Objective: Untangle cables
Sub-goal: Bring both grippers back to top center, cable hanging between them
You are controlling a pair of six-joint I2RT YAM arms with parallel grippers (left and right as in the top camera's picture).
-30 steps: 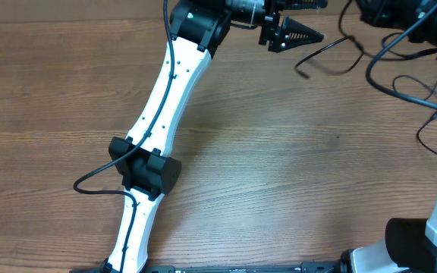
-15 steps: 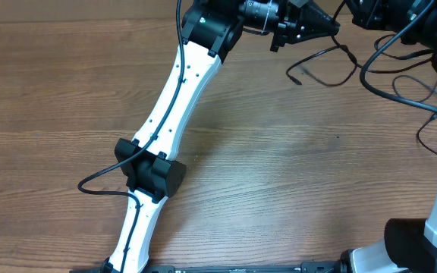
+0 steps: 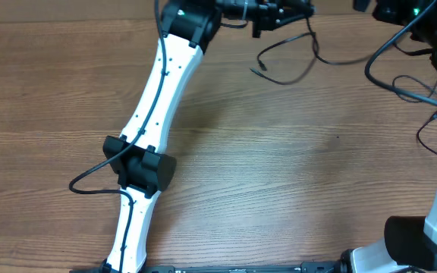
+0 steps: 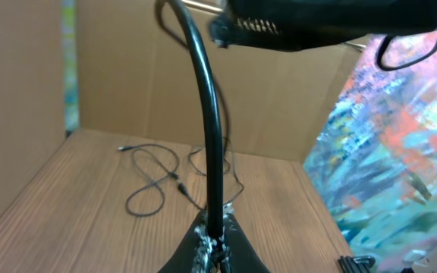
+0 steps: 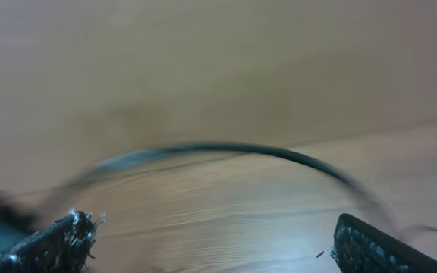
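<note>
Left tool (image 4: 212,246) pinching 1 black cable (image 4: 205,106) rising from it, right tool (image 5: 212,241) spread, blurred cable arc (image 5: 226,148) seemingly ahead

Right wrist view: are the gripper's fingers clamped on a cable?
No, the right gripper stands wide open, a blurred cable arcing across the gap.

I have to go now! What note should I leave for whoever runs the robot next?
Claws: the left claw is shut on a cable. The right claw is open and holds nothing; a blurry cable arcs in front of it.
Where: loose cables lie looped on the table.
Done: one cable gripped.
Left: pull the cables apart.
</note>
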